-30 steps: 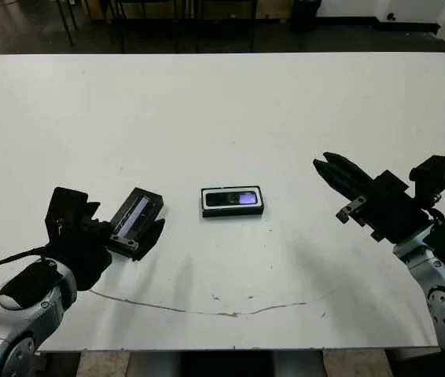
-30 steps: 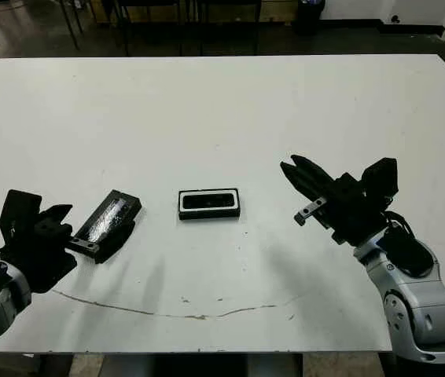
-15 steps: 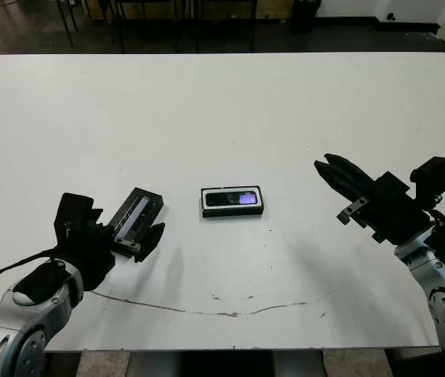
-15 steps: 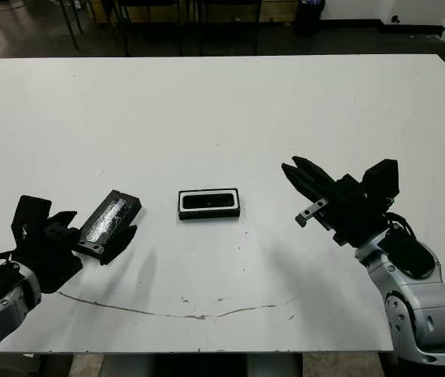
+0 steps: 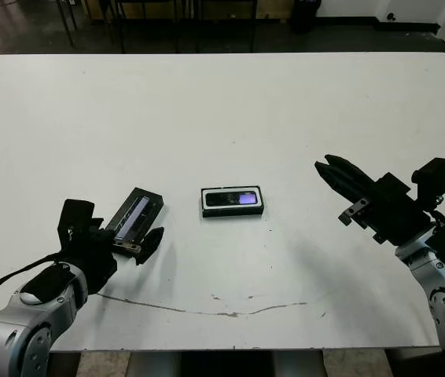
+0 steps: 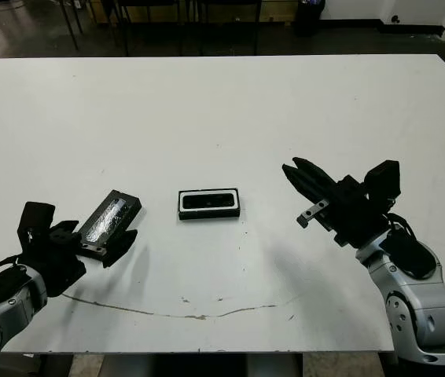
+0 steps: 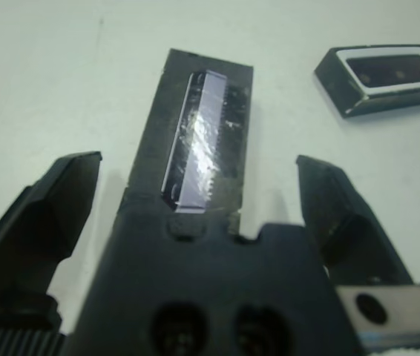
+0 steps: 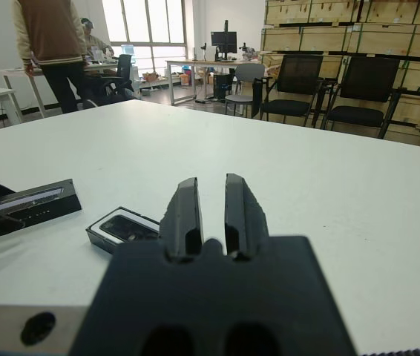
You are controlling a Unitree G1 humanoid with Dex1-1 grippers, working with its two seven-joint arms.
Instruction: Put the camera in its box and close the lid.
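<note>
A wide white table (image 5: pixel 222 110) is seen from above. Near its middle lies the small shallow black tray with a white lining, the box (image 5: pixel 233 202), with the slim black bar-shaped camera (image 5: pixel 233 198) already seated inside, its lens window glinting purple.

Well to the left lies the flat black lid with a glossy grey strip (image 5: pixel 134 215), resting on the table. The left gripper (image 7: pixel 202 200) is spread wide, the lid's near end lying between its fingers but not gripped.

The right gripper (image 8: pixel 211 211) is held above the table to the right, nearly pinched together and empty.

A risk is judged: a thin lid could slip or tilt when pinched, then land crooked on the box.
</note>
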